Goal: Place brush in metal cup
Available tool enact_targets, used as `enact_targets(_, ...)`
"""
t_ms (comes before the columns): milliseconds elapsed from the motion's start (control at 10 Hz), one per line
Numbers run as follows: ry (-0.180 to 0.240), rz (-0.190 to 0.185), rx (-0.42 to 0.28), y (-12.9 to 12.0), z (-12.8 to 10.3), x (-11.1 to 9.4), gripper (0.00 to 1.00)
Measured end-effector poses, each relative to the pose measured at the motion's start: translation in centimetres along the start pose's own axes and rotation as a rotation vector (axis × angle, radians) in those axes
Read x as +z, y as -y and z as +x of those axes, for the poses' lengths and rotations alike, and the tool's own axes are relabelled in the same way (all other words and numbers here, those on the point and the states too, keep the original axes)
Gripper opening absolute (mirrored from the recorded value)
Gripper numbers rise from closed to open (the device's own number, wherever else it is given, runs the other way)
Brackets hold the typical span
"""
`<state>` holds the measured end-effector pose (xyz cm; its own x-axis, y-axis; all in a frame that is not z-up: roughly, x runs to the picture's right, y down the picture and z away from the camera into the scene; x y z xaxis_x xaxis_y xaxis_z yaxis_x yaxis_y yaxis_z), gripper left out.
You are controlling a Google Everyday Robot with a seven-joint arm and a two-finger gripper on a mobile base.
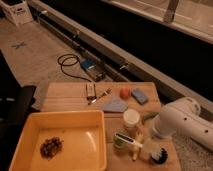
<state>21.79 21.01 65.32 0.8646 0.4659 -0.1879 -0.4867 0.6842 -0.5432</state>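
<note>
The brush lies at the table's front right. Its white handle (131,141) rests across the green translucent cup (120,142), and its dark and white bristle head (159,156) sits near the front edge. A small shiny metal cup (90,90) stands at the back of the table, far from the brush. My white arm (181,122) reaches in from the right. My gripper (157,147) is at its lower end, just above the brush head and largely hidden by the arm.
A yellow tray (35,120) with a dark clump fills the front left. A white-lidded jar (131,119), grey-blue cloth (115,105), metal fork (101,95), orange ball (125,93) and blue sponge (140,96) lie between brush and metal cup. A cable and box lie on the floor behind.
</note>
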Motion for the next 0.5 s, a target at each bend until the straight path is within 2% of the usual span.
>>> enact_targets(100, -0.013, 0.014, -0.020, 1.6, -0.1, -1.5, 0.80)
enact_targets(300, -0.043, 0.030, -0.105, 4.7, -0.6, -3.3, 0.80)
enact_targets(500, -0.060, 0.036, -0.132, 5.7, -0.4, -4.1, 0.80)
